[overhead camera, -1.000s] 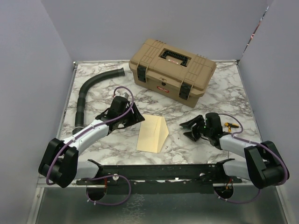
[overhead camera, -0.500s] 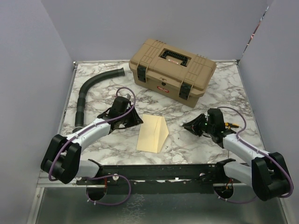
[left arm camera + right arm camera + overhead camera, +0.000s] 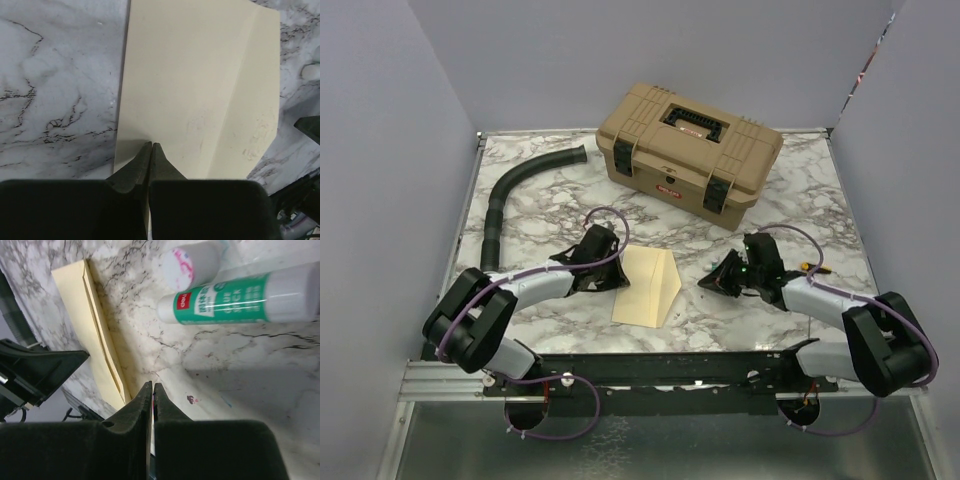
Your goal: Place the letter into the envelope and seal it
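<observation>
your left pincer (image 3: 151,145), shut tight and empty, touches the left edge of the pale yellow paper envelope (image 3: 200,90) lying mid-table, long axis near-to-far; right pincer (image 3: 152,385), likewise shut empty, sits just right of it.

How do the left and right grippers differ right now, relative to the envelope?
The left gripper has its tips over the envelope at its edge; the right gripper has its tips over bare table just beside it. A glue stick lies ahead of the right gripper; ahead of the left gripper lies the envelope. Both are shut, at opposite sides of the envelope.
</observation>
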Available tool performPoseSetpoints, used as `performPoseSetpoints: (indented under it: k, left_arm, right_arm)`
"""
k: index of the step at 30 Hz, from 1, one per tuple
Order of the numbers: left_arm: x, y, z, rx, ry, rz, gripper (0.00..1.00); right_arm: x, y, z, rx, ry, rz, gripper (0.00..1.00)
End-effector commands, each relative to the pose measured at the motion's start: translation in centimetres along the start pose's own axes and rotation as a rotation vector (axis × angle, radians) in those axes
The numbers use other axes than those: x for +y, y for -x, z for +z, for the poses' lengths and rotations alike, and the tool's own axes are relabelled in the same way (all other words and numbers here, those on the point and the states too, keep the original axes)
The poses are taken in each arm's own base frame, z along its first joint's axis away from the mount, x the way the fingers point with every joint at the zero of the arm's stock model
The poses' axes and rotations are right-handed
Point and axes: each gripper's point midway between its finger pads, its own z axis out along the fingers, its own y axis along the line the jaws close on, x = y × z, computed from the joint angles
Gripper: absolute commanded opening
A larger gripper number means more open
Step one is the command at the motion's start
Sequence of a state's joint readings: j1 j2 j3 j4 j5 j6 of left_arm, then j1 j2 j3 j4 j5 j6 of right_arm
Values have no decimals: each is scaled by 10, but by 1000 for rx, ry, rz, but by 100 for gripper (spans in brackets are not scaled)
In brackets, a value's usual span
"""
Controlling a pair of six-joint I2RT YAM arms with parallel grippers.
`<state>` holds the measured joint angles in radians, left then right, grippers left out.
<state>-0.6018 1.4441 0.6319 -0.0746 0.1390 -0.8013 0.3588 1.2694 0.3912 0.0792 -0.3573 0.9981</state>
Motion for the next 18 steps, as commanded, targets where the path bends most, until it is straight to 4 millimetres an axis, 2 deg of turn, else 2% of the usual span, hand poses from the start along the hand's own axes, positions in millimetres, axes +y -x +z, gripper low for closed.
performPoseSetpoints:
  k: [1, 6, 11, 15, 18]
  left_arm:
    - [30, -8, 10, -27, 134, 1, 0]
    - [55, -27, 14, 5, 228, -48, 0]
    - [59, -31, 13, 9, 240, -51, 0]
    - [60, -31, 12, 9, 247, -49, 0]
    - [60, -33, 13, 15, 247, -50, 0]
  right_arm:
    - [15, -5, 10, 25, 39, -43, 6]
    - [26, -13, 24, 70, 37, -48, 6]
    - [49, -29, 37, 139, 105, -84, 6]
    - [84, -35, 32, 151, 261, -147, 5]
    - [96, -36, 36, 172, 296, -179, 5]
